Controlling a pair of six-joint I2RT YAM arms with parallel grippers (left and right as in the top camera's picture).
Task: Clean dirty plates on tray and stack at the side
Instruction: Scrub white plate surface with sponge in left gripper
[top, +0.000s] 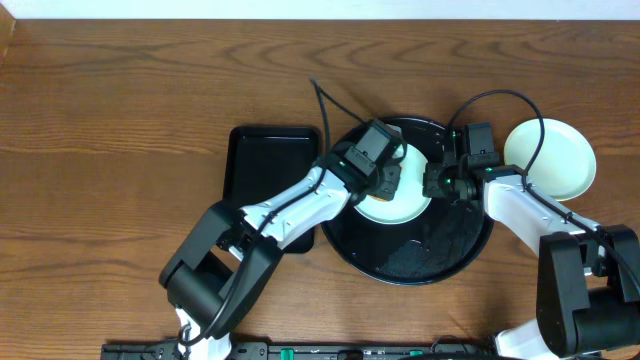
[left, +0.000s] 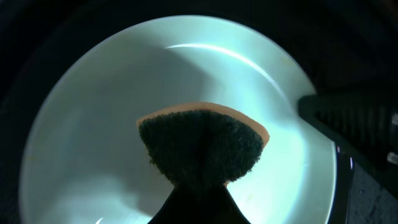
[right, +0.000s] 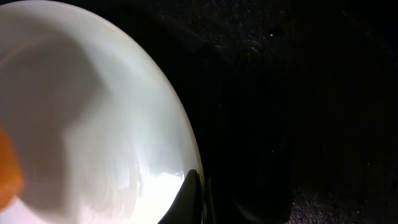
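The round, glossy black tray (top: 420, 255) lies flat on the brown wood-grain bench (top: 120, 150), right of centre. One pale plate (top: 405, 203) sits right way up in the tray's upper half, partly covered from above. Close up, its lit surface looks mint-white and clean. A second mint-white plate (top: 565, 160) lies right way up on bare bench just beside the tray's upper right rim. Whether another plate lies under it cannot be told.
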